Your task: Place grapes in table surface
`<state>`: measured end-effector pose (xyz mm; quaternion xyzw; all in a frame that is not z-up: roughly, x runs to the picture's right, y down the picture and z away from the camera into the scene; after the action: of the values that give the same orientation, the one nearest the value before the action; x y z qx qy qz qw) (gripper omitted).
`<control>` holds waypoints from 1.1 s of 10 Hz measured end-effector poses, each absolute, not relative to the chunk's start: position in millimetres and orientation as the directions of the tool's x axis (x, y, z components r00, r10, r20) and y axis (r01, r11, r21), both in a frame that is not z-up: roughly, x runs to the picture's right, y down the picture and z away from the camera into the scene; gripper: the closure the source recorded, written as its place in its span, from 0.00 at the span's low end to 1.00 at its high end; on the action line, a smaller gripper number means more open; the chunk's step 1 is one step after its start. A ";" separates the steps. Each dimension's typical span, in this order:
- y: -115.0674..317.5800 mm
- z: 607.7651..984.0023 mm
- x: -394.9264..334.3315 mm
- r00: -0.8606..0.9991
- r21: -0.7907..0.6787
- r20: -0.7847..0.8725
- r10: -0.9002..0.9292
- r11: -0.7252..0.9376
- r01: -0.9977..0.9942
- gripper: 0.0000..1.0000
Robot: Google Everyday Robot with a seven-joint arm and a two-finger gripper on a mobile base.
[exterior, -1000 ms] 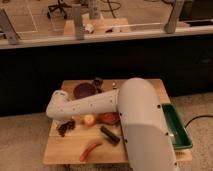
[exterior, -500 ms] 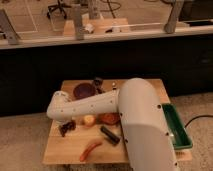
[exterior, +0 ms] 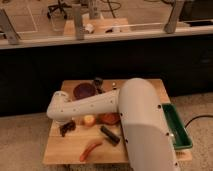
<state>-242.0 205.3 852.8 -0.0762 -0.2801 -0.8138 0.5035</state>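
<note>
Near table surface (exterior: 65,150) left edge, gripper (exterior: 66,126) over grapes (exterior: 67,128)

Bulky white rounded arm (exterior: 142,125), small dark screw dots; gripper (exterior: 66,128) beneath elbow end.

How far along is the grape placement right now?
Done: the arm has reached over the table surface, with the gripper down at its left side. In hand: the gripper is shut on the grapes, low over the wood. Left: release them onto the table and pull away.
</note>
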 end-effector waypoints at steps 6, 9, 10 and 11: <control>145.7 755.3 -219.3 -0.432 0.548 0.383 -0.817 -0.175 0.818 1.00; 127.4 714.1 -212.4 -0.424 0.594 0.394 -0.815 -0.126 0.795 1.00; 126.9 709.2 -212.8 -0.432 0.597 0.404 -0.806 -0.125 0.792 1.00; 128.8 708.2 -214.7 -0.439 0.601 0.411 -0.799 -0.125 0.789 1.00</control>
<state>-214.7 128.8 708.2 0.0059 -0.3964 -0.7500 0.5294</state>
